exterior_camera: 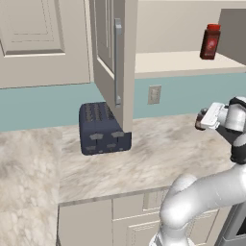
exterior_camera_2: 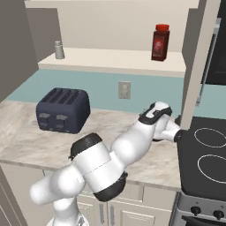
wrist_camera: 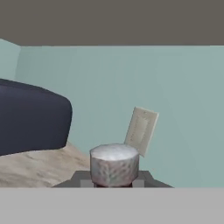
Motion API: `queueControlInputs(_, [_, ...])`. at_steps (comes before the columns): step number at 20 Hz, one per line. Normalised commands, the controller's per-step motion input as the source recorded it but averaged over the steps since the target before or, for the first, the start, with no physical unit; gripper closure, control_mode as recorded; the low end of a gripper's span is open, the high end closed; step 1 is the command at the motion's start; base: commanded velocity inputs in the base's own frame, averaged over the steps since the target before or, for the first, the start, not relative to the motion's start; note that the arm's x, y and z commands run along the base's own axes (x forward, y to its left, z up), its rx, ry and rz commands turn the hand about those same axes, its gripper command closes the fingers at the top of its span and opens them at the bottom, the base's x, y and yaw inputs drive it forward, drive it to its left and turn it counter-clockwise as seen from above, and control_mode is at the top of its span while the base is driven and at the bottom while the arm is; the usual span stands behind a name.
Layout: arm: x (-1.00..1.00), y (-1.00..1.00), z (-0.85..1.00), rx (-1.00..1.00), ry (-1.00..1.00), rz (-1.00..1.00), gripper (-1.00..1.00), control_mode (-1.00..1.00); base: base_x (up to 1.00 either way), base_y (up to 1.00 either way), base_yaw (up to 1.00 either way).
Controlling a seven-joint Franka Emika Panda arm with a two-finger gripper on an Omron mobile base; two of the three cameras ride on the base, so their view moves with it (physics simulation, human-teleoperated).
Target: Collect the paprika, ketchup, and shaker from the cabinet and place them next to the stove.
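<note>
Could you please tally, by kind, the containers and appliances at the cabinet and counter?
Red-capped bottle: 1
Small grey shaker: 1
Silver-capped jar: 1
Toaster: 1
Total: 4

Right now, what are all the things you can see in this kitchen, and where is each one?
Red bottle with red cap: one, on the cream cabinet shelf.
Small grey shaker: one, at the shelf's other end.
Silver-topped jar: one, held in the gripper above the counter.
Dark blue-grey slotted toaster: one, on the marbled counter.
Beige cabinet door with silver bar handle: one, swung open.
Cream wall outlet: one, teal wall.
Glossy black cooktop: one, beside the counter.
Gripper: one, shut on the jar.
</note>
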Motion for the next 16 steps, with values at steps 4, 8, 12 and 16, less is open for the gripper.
queueControlInputs(4, [0.38, -0.42, -0.07, 0.05, 0.00, 0.00, 1.00, -1.00, 0.00, 0.00, 0.00])
queueControlInputs(8, [0.37, -0.20, -0.16, 0.01, 0.03, -0.01, 1.00, -1.00, 0.00, 0.00, 0.00])
queueControlInputs(12, [0.36, -0.05, -0.33, 0.00, 0.02, -0.02, 1.00, -1.00, 0.00, 0.00, 0.00])
queueControlInputs(16, [0.25, -0.12, -0.32, 0.00, 0.00, -0.01, 1.00, -1.00, 0.00, 0.00, 0.00])
